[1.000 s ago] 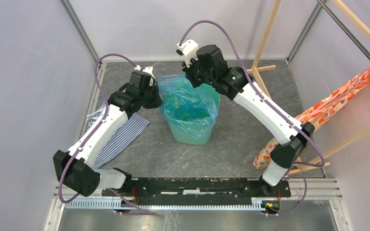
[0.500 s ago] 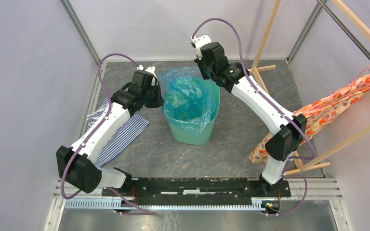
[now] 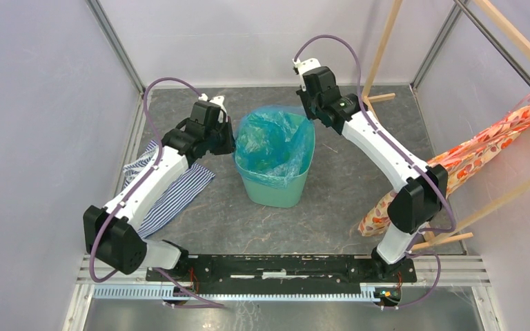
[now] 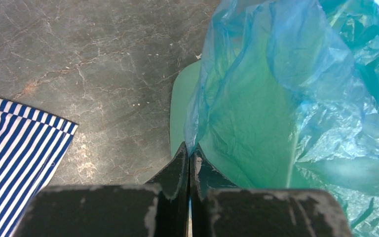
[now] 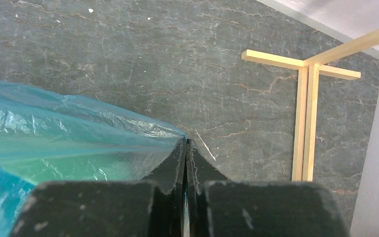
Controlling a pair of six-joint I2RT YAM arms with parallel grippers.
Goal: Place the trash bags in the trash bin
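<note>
We count one enclosure of pale lilac walls with grey metal posts at the corners; below it lies one dark grey, marble-veined desk, flecked with pale scuffs; one pale wooden rack stands at the right, and one orange floral fabric hangs from it down to the desk. There are two white-and-black robot arms, the left arm and the right arm, each trailing a purple cable; one blue-and-white striped cloth lies flat under the left arm. One mint-green plastic trash bin stands upright mid-desk; one translucent light-blue plastic bag sits inside it, crinkled, its mouth spread over the rim and hanging down the outside. There are two black end effectors; the left end effector is pinched tight on the bag's edge at the bin's left rim; the right end effector is likewise pressed together on the bag's edge at the far right rim.
</note>
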